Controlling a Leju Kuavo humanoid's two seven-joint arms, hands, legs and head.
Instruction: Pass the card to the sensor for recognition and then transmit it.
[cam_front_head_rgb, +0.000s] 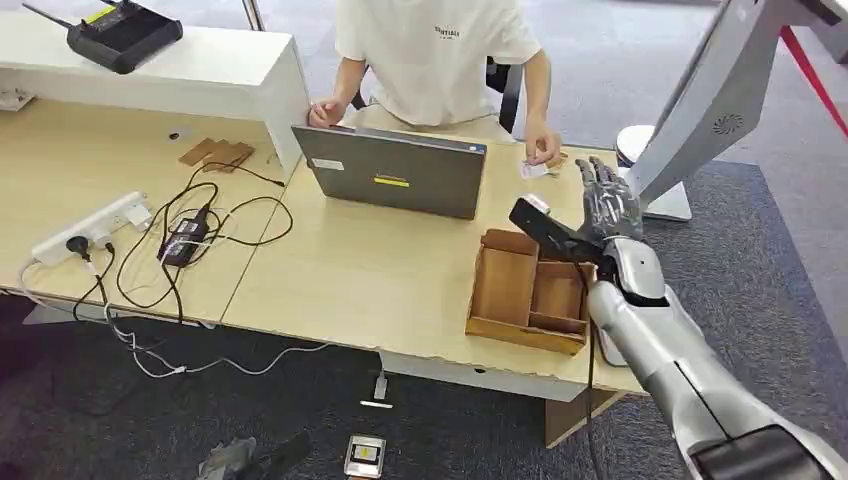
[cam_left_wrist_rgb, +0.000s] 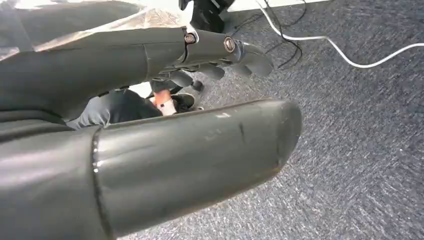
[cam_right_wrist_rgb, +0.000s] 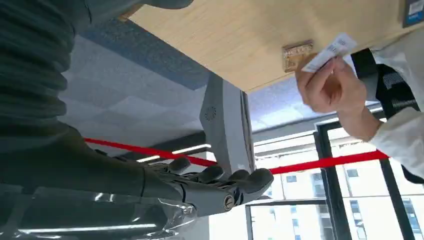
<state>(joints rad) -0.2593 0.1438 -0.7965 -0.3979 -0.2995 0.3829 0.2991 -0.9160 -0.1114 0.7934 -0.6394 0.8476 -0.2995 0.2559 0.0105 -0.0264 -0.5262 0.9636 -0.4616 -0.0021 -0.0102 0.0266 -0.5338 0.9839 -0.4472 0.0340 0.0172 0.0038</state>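
Right hand (cam_front_head_rgb: 606, 205) open beside one card (cam_front_head_rgb: 533, 170) a person (cam_front_head_rgb: 440, 50) holds.

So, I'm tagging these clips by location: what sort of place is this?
Most likely an office or reception desk. A person sits in a chair behind a light wood desk with a grey laptop, a power strip with tangled cables lies on it, and grey carpet tiles cover the floor.

One card (cam_front_head_rgb: 533, 170), one laptop (cam_front_head_rgb: 392, 172), one wooden tray (cam_front_head_rgb: 530, 292), one power strip (cam_front_head_rgb: 88, 228), one person (cam_front_head_rgb: 437, 55)
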